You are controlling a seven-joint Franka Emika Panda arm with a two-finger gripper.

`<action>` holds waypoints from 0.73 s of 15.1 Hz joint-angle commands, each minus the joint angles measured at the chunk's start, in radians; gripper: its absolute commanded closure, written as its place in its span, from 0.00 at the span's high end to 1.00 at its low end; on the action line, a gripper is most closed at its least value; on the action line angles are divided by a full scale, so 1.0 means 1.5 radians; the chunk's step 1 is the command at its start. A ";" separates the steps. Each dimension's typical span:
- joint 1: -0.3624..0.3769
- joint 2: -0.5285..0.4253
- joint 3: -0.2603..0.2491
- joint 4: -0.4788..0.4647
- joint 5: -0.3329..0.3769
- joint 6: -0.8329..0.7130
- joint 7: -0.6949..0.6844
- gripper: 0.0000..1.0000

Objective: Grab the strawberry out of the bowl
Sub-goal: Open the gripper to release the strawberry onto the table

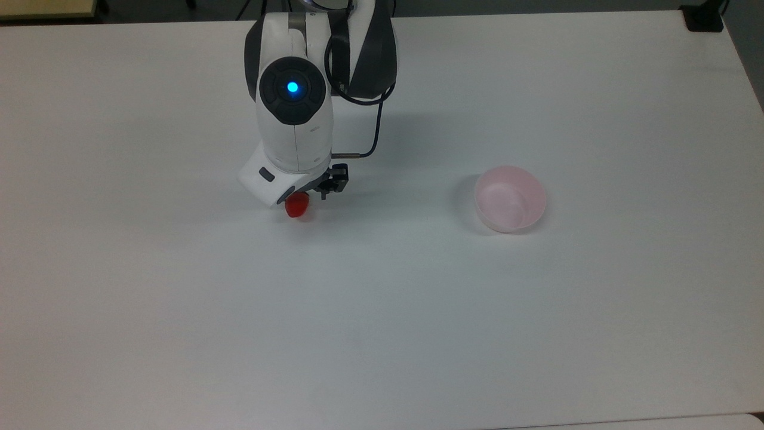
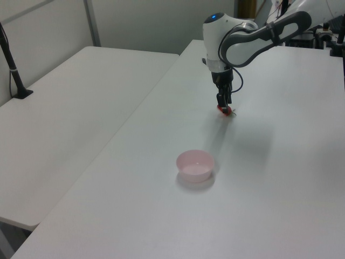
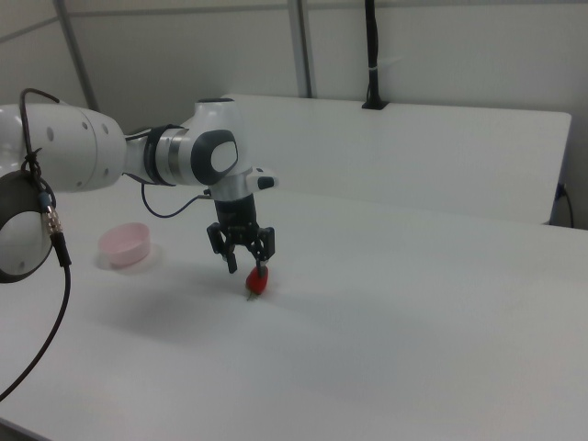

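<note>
We see the arm point(image 1: 295, 113), glossy white shells with dark grey joints and a lit blue dot on a round black cap, reaching down over the plain matte white counter point(image 1: 382, 310). A thin black cable point(image 1: 375, 128) loops off its wrist. No readable writing or labels on anything.

In the top view, going left to right: the gripper point(image 1: 301, 200) sits left of centre with the strawberry point(image 1: 296, 206) poking out just below the wrist housing, then bare counter, then the bowl point(image 1: 510, 199) well apart on the top view's right.

The strawberry point(image 3: 257, 283) is small, bright red and smooth, cone-like; in the right view it hangs at the tip of one black finger, low over or touching the counter, we cannot tell which. It is outside the bowl.

The gripper point(image 3: 246, 264) in the right view shows its black fingers point(image 3: 231, 256) spread apart, yet the strawberry sits right at one fingertip; whether it is clamped or let go, we cannot tell.

The bowl point(image 2: 195, 165) is round, pale pink, thin-walled translucent plastic with a flat bottom, upright, nearer the camera in the left view. In the right view the bowl point(image 3: 126, 244) sits on the right view's left, past the arm.
</note>
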 commanded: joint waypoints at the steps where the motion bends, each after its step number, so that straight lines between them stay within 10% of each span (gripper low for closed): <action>1: 0.000 -0.035 0.002 -0.012 -0.008 0.008 0.000 0.86; 3: 0.000 -0.055 0.002 -0.012 -0.008 0.007 0.002 1.00; 11: -0.012 -0.235 -0.010 -0.019 0.036 -0.105 0.144 1.00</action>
